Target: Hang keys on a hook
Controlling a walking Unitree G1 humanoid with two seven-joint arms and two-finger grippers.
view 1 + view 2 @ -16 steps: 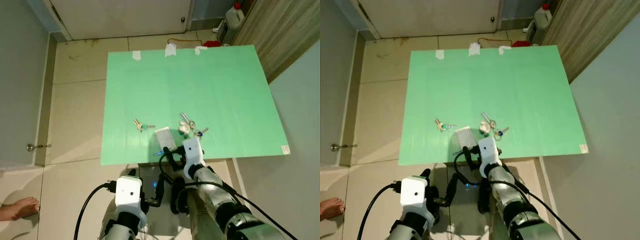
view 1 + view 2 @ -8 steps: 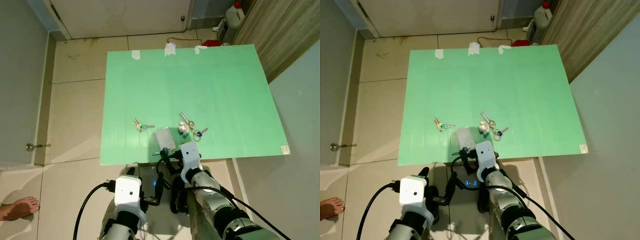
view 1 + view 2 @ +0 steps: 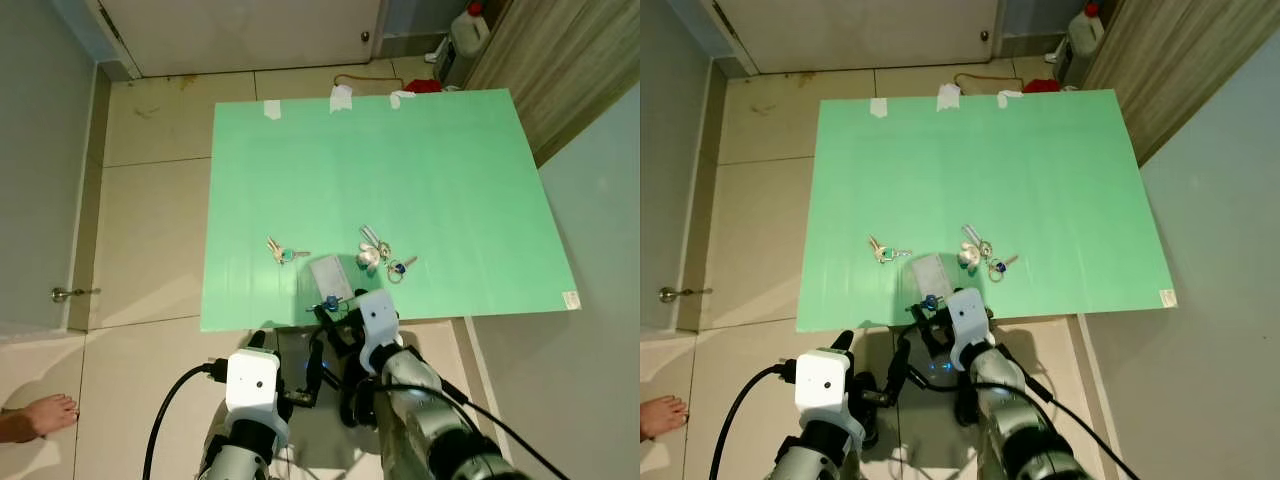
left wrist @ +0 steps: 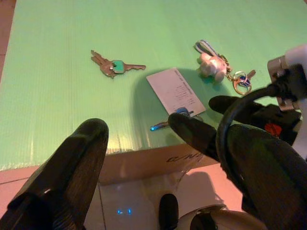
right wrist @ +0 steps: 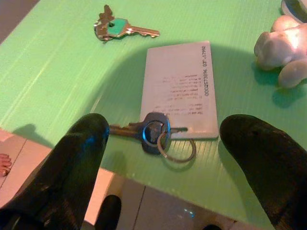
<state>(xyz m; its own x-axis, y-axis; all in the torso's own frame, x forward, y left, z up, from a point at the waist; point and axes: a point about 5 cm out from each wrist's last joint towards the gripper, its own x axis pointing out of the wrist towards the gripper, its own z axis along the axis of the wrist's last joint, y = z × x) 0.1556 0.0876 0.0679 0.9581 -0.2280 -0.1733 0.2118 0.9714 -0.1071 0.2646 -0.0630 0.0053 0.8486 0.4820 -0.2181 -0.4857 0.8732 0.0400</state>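
Three key sets lie on the green desk (image 3: 420, 170). Set one, a blue-headed key (image 5: 152, 132) on a ring with a white card (image 5: 184, 92), rests at the 6 o'clock edge of the desk, directly in front of the right tool (image 5: 163, 158). The right tool is open: its two black fingers (image 5: 72, 167) stand wide apart on either side of this key and do not touch it. In the head views the right tool (image 3: 335, 305) is positioned at the desk's 6 o'clock edge, just beside the card.

Set two, a pair of keys with a green head (image 3: 284, 251), lies toward 9 o'clock of the card, well apart from it. Set three, a white figurine keychain (image 3: 369, 254) with a ring and small blue-headed key (image 3: 399, 266), lies toward 1 o'clock of the card.

The left tool (image 4: 139, 139) is open, fingers spread, held above desk height off the 6 o'clock edge of the desk, above the tiled floor (image 3: 150, 220).

A door (image 3: 240, 30) stands at 12 o'clock beyond the desk. A white jug (image 3: 468, 32) stands on the floor toward 1 o'clock. A person's bare foot (image 3: 35, 418) rests on the floor toward 8 o'clock.
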